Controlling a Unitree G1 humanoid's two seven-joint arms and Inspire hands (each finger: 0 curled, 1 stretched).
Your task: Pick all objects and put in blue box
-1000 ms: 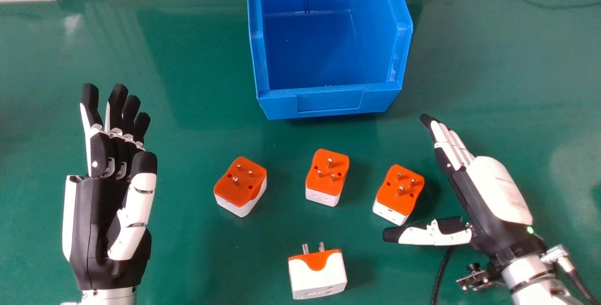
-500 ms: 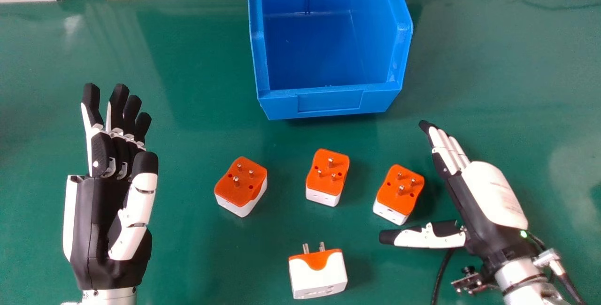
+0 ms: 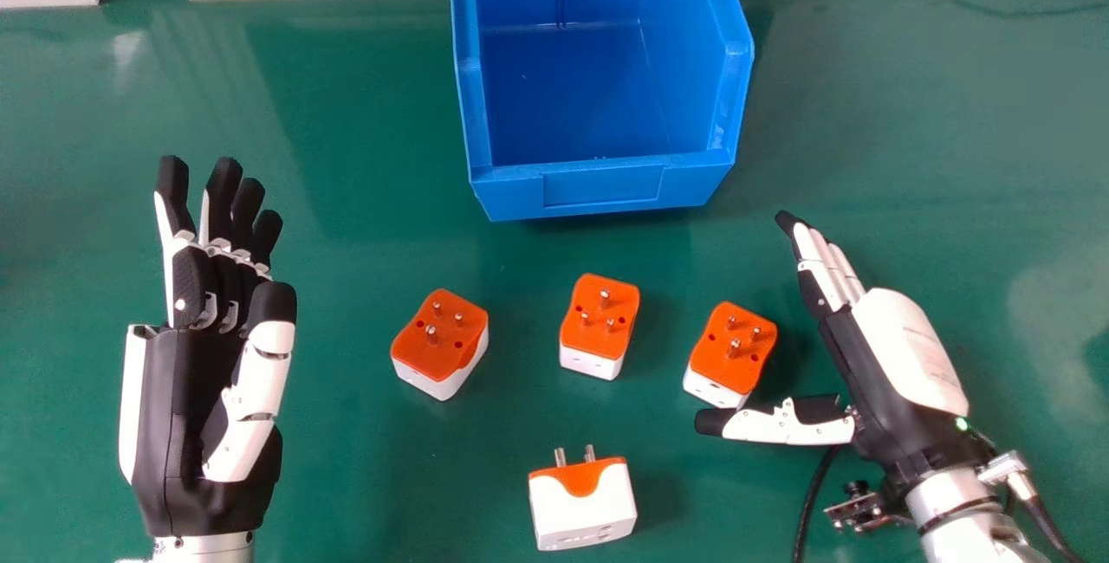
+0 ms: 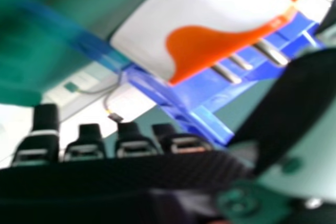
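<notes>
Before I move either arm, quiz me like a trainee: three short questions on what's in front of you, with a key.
1. Multiple choice: how many plug adapters sit outside the blue box? A) two B) three C) four
2. True or false: the left robot hand holds nothing.
3. Fill in the blank: the adapter nearest the robot has its pins pointing toward the ____.

Key: 1. C; 2. true; 3. blue box
</notes>
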